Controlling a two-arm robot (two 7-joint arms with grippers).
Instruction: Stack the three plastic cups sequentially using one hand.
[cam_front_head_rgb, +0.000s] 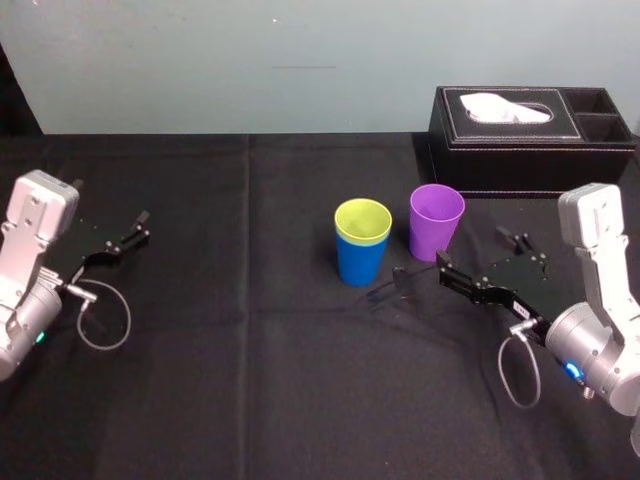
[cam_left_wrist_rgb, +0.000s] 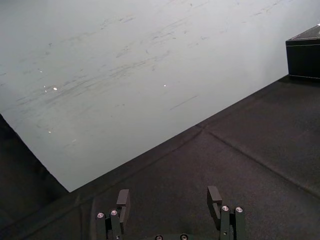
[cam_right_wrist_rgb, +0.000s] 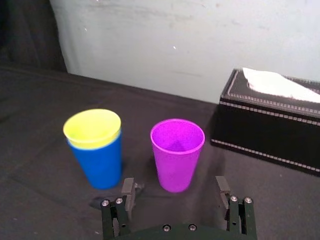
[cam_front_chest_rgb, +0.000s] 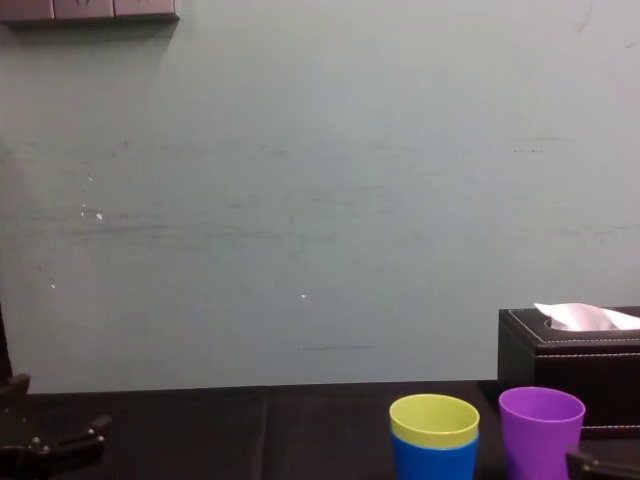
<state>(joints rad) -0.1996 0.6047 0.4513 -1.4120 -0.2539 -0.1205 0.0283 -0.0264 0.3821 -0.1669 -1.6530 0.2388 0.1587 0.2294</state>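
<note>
Cups: you see three smooth tapered tumblers, yellow-green cup (cam_front_head_rgb: 362, 220) nested in blue cup (cam_front_head_rgb: 361, 264), purple cup (cam_front_head_rgb: 436, 222) just right. Right gripper (cam_right_wrist_rgb: 174, 187), left gripper (cam_left_wrist_rgb: 168, 191): jaws apart.

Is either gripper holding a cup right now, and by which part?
Nothing is held. The right gripper is open close to the purple tapered plastic cup, which stands free; the left gripper is open too, parked at the left.

Nothing legible shows in any view. The blue cup (cam_front_head_rgb: 361, 262), the yellow-green cup (cam_front_head_rgb: 363, 222) nested in it and the purple cup (cam_front_head_rgb: 435, 225) have plain walls, and the black tissue box (cam_front_head_rgb: 530, 150) at the head view's upper right bears only pale stitching.
</note>
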